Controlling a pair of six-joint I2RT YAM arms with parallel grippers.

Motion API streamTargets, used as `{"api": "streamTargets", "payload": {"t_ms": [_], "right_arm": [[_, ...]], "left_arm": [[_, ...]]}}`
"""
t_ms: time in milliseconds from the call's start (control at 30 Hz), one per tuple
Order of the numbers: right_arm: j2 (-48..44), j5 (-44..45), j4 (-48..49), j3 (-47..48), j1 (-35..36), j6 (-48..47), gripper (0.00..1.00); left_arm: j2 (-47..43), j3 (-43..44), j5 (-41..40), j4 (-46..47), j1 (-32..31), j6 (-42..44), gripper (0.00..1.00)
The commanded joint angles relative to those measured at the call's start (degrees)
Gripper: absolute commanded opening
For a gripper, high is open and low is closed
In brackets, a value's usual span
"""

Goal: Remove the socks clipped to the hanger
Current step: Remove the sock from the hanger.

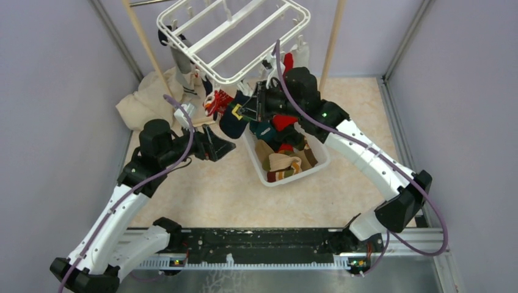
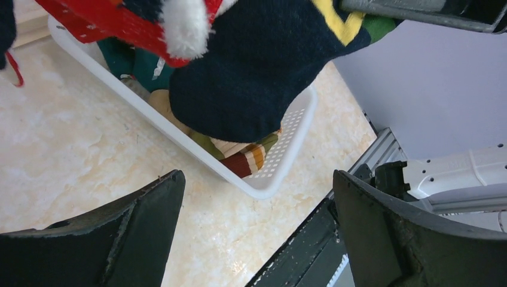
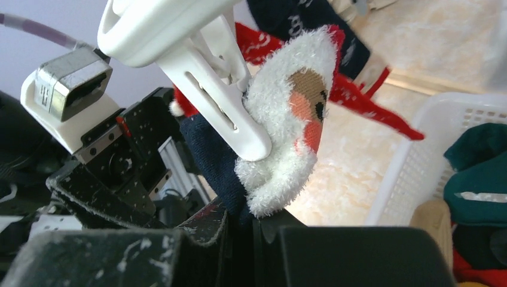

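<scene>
Partway there: one navy sock gripped, more left on the hanger.

My right gripper (image 3: 251,224) is clenched on the navy sock (image 3: 209,161), which hangs under a clip (image 3: 222,104) of the hanger (image 1: 188,49), long axis vertical, cuff up, toe down beside the basket (image 2: 299,131) (several socks already lie in it). My left gripper (image 1: 221,145) is spread wide and empty. A grey striped sock (image 1: 182,72) and red socks (image 1: 214,102) remain clipped.

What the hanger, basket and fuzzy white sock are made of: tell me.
Hanger: smooth, slightly glossy white moulded plastic, by its rounded edges and sheen.
Basket: white plastic too, its walls perforated in a grid.
Fuzzy sock: plush, fleecy knit, likely synthetic; loose pile shows along its edge.
</scene>
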Motion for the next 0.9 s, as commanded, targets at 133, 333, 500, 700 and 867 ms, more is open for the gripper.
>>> {"api": "streamTargets", "payload": {"t_ms": [133, 333, 500, 700, 867], "right_arm": [[-1.25, -18.79, 5.96, -1.73, -3.87, 4.22, 0.00], [-0.79, -25.80, 10.21, -3.64, -5.56, 7.43, 0.00], [-0.68, -29.45, 10.12, -4.20, -7.05, 7.39, 0.00], [-0.91, -33.38, 16.05, -7.57, -8.29, 11.17, 0.00], [-0.92, -34.43, 16.80, -8.35, -8.65, 11.74, 0.00]], "left_arm": [[-1.07, -1.35, 3.04, 6.04, 0.32, -0.60, 0.99], [-0.88, -1.85, 2.67, 7.06, 0.27, -0.37, 0.99], [-0.56, -0.92, 3.19, 8.39, 0.27, -0.09, 0.99], [1.84, -0.61, 5.11, 11.21, 0.28, 0.16, 0.99], [1.84, -1.70, 6.40, 15.34, 0.27, -0.94, 0.98]]}}
